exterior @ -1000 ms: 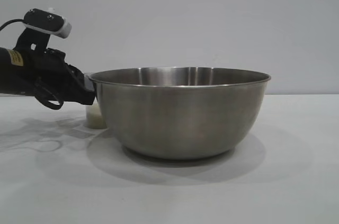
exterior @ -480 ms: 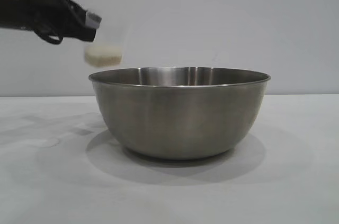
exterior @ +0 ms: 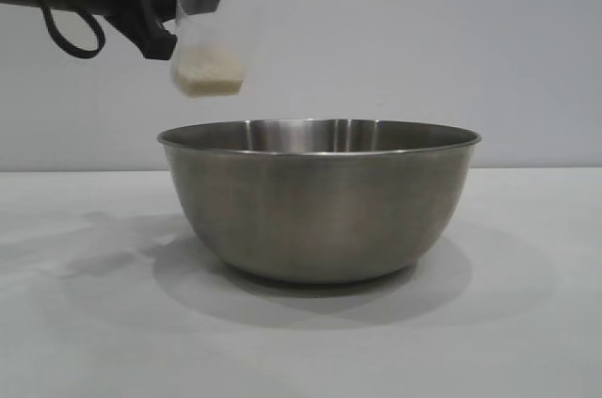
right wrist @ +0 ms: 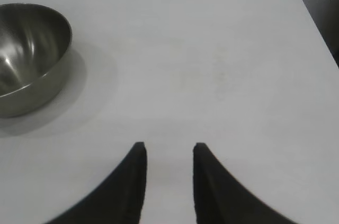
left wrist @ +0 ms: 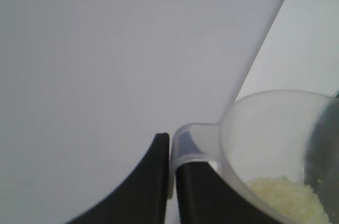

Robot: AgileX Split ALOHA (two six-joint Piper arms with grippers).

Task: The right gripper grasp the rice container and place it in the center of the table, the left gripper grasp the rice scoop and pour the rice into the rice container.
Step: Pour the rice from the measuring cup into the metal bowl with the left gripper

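Your left gripper [exterior: 160, 26] pinches the rice scoop [exterior: 205, 40] handle, probably for tipping rice [exterior: 207, 80] above the rice container [exterior: 320, 200] rim; the right gripper [right wrist: 168, 155] waits apart, fingers parted.

Rice container [exterior: 320, 200]: on the table [exterior: 527, 323], centre.
Rice scoop [exterior: 205, 40]: in the air, above the container's left rim.
Rice [exterior: 207, 78]: in the scoop's bottom.
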